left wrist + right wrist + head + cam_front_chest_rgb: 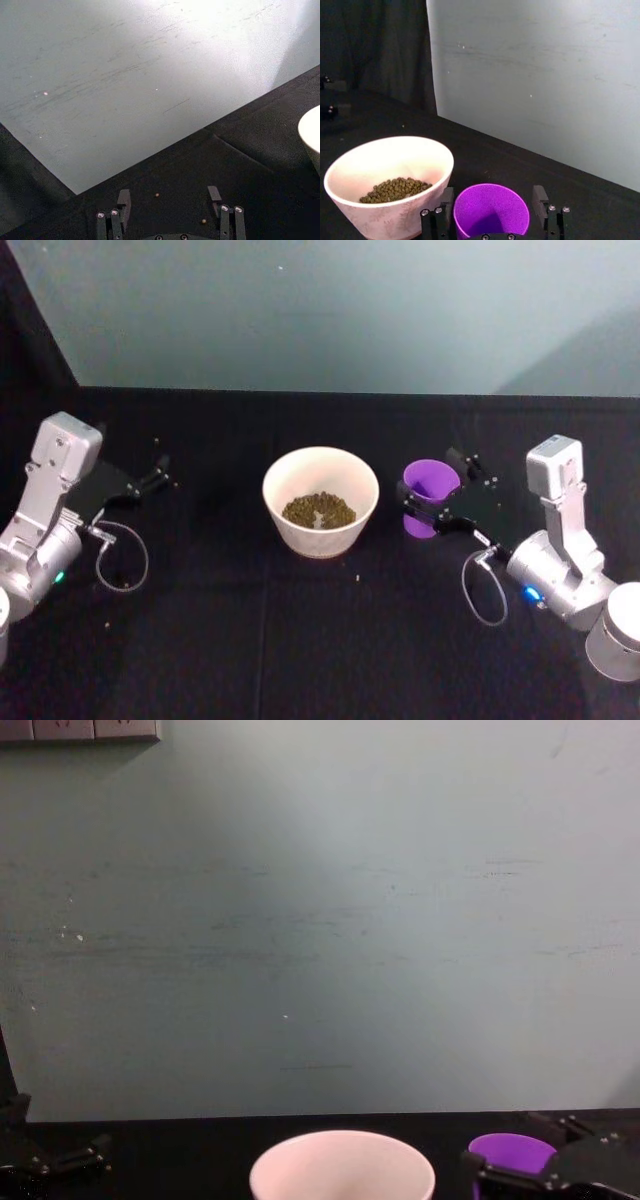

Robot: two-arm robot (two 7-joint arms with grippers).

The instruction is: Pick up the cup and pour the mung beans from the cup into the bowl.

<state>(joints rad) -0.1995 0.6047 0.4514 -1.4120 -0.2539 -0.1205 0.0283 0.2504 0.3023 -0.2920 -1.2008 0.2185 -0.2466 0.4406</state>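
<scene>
With the mung beans [318,510] already in the bowl [320,469], the purple cup [430,485] stands upright between the right gripper [437,490]'s spread, released jaws, which could tip it if withdrawn crookedly; left gripper [150,475] rests released.

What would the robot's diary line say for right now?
mung beans in bowl | cup upright, empty, between open right tool | left tool open, idle

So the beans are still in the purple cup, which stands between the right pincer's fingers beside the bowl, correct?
Not quite. The mung beans lie in the bowl, as the head view shows; the right wrist view shows the cup empty. The rest holds: the cup stands upright between the right pincer's fingers, beside the bowl.
</scene>
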